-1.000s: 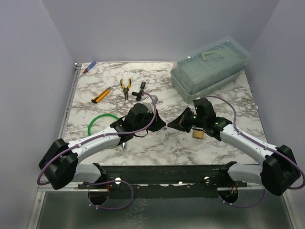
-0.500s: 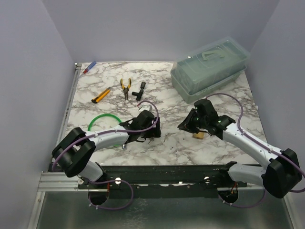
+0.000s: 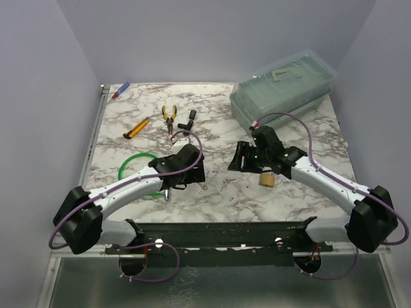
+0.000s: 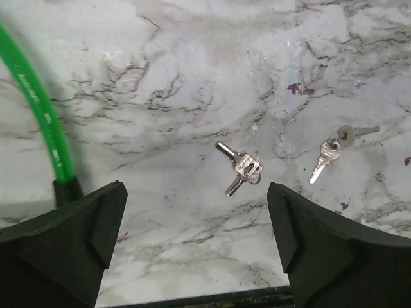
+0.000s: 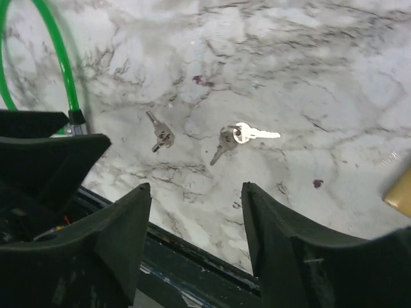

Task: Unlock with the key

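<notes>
Spreading under everything, a white marble-patterned surface [image 3: 218, 102] carries a translucent pale-green plastic box with a lid [image 3: 282, 90] at its far right. The white left arm [image 3: 128, 189] and white right arm [image 3: 327, 183] both reach toward the middle and face each other.

The left gripper [image 4: 196, 212] hangs low over the marble with its black jaws released and spread wide, grasping nothing. The right gripper [image 5: 196, 212] is likewise released, its jaws parted and empty.

A thin bright-green cord [image 4: 40, 115] curves along the left of the left wrist view and ends in a black ferrule by the left jaw. A small brass padlock [image 3: 268, 180] sits on the marble beside the right arm.

Smallest of all, a pair of tiny silver keys [image 4: 243, 168] lies loose on the surface between the left jaws, touching neither. A second pair of silver keys [image 4: 331, 153] lies near it to the right, apart from it and from the cord.
</notes>
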`<action>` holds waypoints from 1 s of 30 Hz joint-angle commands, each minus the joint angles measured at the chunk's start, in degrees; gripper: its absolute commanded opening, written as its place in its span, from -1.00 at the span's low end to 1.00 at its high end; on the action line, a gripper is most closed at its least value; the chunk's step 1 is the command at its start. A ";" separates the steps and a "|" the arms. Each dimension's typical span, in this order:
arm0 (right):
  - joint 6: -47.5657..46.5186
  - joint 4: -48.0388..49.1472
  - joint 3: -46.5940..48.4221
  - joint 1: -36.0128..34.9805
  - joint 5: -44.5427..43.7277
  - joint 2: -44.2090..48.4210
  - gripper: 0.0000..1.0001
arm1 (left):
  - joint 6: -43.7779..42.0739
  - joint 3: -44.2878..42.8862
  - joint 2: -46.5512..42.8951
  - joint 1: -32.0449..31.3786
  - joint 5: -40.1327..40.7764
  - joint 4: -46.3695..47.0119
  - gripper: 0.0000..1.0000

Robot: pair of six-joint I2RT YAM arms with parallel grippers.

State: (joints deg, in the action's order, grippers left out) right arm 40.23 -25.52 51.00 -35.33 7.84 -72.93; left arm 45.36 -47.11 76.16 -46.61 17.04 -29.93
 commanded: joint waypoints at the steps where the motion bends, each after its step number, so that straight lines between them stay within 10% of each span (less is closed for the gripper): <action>1: -11.25 1.12 6.39 -4.73 2.43 -5.51 0.35 | -4.40 -7.06 -7.91 1.49 8.17 -12.98 0.97; 12: -30.92 -1.17 20.01 -15.46 1.87 -27.26 0.43 | -14.51 -5.75 -20.13 11.86 14.06 -13.58 0.98; 30: -34.89 -6.68 29.82 -21.03 -5.28 -41.57 0.19 | -15.80 -4.85 -22.54 16.84 13.90 -11.07 0.96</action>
State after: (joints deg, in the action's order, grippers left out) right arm 6.39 -29.23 79.07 -54.96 5.34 -111.92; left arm 30.63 -52.45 53.89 -30.39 30.89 -41.91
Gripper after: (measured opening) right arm 0.610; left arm 0.983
